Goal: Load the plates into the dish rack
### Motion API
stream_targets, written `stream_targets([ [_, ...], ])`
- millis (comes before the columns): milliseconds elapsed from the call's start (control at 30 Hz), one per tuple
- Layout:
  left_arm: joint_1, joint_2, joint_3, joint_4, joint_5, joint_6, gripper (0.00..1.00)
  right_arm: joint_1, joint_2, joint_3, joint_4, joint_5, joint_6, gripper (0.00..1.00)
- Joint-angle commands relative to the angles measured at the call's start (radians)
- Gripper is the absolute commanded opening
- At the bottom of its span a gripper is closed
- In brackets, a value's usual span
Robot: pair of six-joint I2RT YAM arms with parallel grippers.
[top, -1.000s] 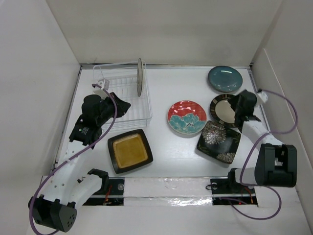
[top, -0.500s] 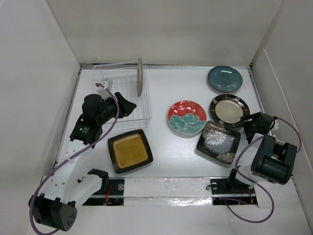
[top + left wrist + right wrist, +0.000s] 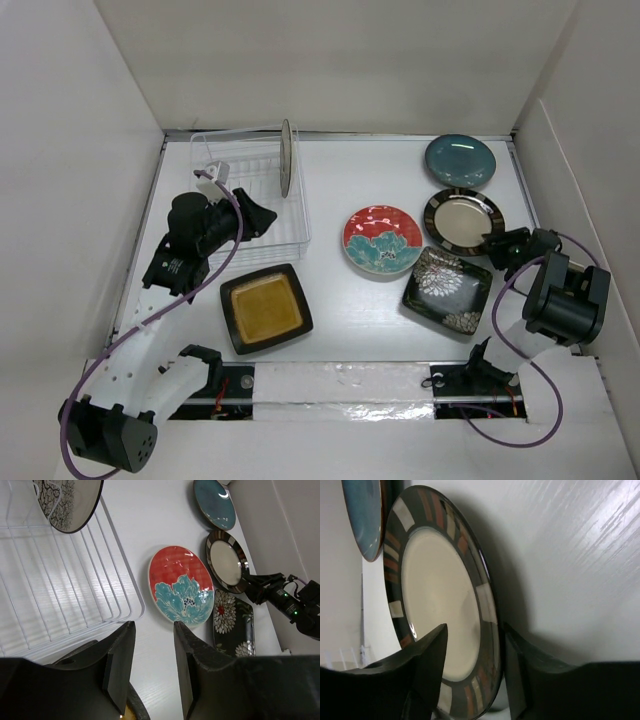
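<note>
The wire dish rack (image 3: 230, 215) stands at the back left with a cream plate (image 3: 286, 157) upright in it. My left gripper (image 3: 258, 214) hovers open and empty over the rack's front corner; its fingers (image 3: 120, 665) frame bare table. On the table lie a dark-brown square plate (image 3: 266, 307), a red patterned plate (image 3: 382, 240), a teal plate (image 3: 460, 160) and a black floral square plate (image 3: 447, 289). My right gripper (image 3: 497, 245) is closing on the near rim of the black-gold-rimmed plate (image 3: 463, 217), which is tilted with one edge raised; the rim (image 3: 487, 630) sits between its fingers.
White walls close in the table on the left, back and right. The right arm's cable (image 3: 510, 300) loops near the floral plate. The red plate (image 3: 181, 586) lies just right of the rack's wire edge (image 3: 122, 580).
My right gripper swung from over the black-gold-rimmed plate out to the right, then came in on its near rim and narrowed; the plate tipped and shifted up-left. My left gripper opened.
</note>
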Motion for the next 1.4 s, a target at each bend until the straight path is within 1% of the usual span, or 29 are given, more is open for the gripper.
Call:
stream_targets([
  [0,0.008,-0.025,0.029,0.016,-0.026,0.020,0.33,-0.005,0.025,-0.008,0.044,-0.058,0.041,0.45],
  [33,0.008,-0.026,0.027,0.017,-0.025,0.020,0.33,-0.005,0.025,-0.021,0.070,-0.056,0.047,0.34],
  [100,0.008,-0.028,0.025,0.017,-0.026,0.020,0.33,-0.005,0.013,-0.040,0.087,-0.037,0.070,0.25],
  [233,0.008,-0.025,0.024,0.019,-0.025,0.020,0.32,-0.014,-0.073,-0.083,0.079,0.031,0.080,0.12],
  [267,0.008,-0.025,0.024,0.019,-0.023,0.019,0.32,-0.014,-0.124,-0.101,0.079,0.040,0.083,0.12],
  [333,0.008,-0.025,0.022,0.020,-0.028,0.019,0.32,-0.023,-0.214,-0.115,0.061,0.069,0.086,0.06],
  [367,0.008,-0.025,0.022,0.020,-0.028,0.019,0.32,-0.023,-0.215,-0.120,0.053,0.080,0.086,0.05],
  [400,0.008,-0.025,0.024,0.020,-0.028,0.019,0.32,-0.023,-0.286,-0.132,0.047,0.104,0.086,0.04],
  [467,0.008,-0.025,0.022,0.020,-0.031,0.019,0.32,-0.023,-0.363,-0.132,-0.009,0.129,0.078,0.01],
  [500,0.008,-0.025,0.022,0.020,-0.031,0.019,0.32,-0.014,-0.442,-0.127,-0.034,0.153,0.070,0.00],
  [600,0.008,-0.022,0.027,0.017,-0.034,0.020,0.32,0.012,-0.564,-0.095,-0.132,0.210,0.025,0.00],
  [633,0.008,-0.020,0.036,0.009,-0.045,0.022,0.32,0.024,-0.637,-0.062,-0.190,0.229,0.006,0.00],
  [733,0.008,-0.015,0.056,0.003,-0.059,0.023,0.32,0.084,-0.743,0.008,-0.276,0.292,-0.041,0.00],
  [767,0.008,-0.008,0.056,0.006,-0.054,0.022,0.32,0.102,-0.761,0.059,-0.287,0.301,-0.060,0.00],
  [833,0.008,-0.003,0.055,0.017,-0.040,0.017,0.32,0.164,-0.781,0.116,-0.312,0.316,-0.078,0.00],
  [900,0.008,-0.005,0.061,0.011,-0.049,0.022,0.31,0.217,-0.793,0.211,-0.326,0.330,-0.109,0.00],
  [933,0.008,-0.005,0.068,0.003,-0.071,0.022,0.31,0.284,-0.793,0.247,-0.338,0.332,-0.121,0.00],
  [967,0.008,-0.006,0.071,0.000,-0.078,0.025,0.31,0.325,-0.782,0.283,-0.349,0.333,-0.146,0.00],
  [1000,0.008,-0.009,0.075,0.000,-0.083,0.025,0.31,0.368,-0.776,0.358,-0.355,0.376,-0.161,0.00],
  [1033,0.008,-0.009,0.070,0.008,-0.083,0.025,0.31,0.414,-0.765,0.397,-0.365,0.388,-0.175,0.00],
  [1067,0.008,-0.011,0.068,0.011,-0.080,0.023,0.31,0.516,-0.753,0.435,-0.372,0.408,-0.190,0.00],
  [1133,0.008,-0.008,0.059,0.025,-0.072,0.020,0.30,0.625,-0.692,0.576,-0.407,0.471,-0.251,0.00],
  [1167,0.008,-0.005,0.058,0.028,-0.071,0.019,0.24,0.737,-0.658,0.636,-0.430,0.496,-0.299,0.00],
  [1200,0.008,-0.005,0.056,0.031,-0.068,0.019,0.18,0.795,-0.587,0.696,-0.450,0.554,-0.324,0.00],
  [1233,0.008,-0.003,0.053,0.037,-0.063,0.019,0.12,0.851,-0.545,0.810,-0.483,0.589,-0.348,0.00],
  [1267,0.008,-0.006,0.052,0.038,-0.063,0.019,0.00,0.904,-0.505,0.871,-0.500,0.624,-0.373,0.00],
  [1300,0.008,-0.012,0.052,0.040,-0.066,0.016,0.00,0.999,-0.462,0.929,-0.514,0.687,-0.412,0.00],
  [1333,0.008,-0.020,0.042,0.052,-0.075,0.014,0.00,1.039,-0.373,1.045,-0.536,0.713,-0.428,0.00],
  [1367,0.008,-0.037,0.039,0.058,-0.082,0.013,0.00,1.076,-0.327,1.105,-0.568,0.736,-0.457,0.00],
])
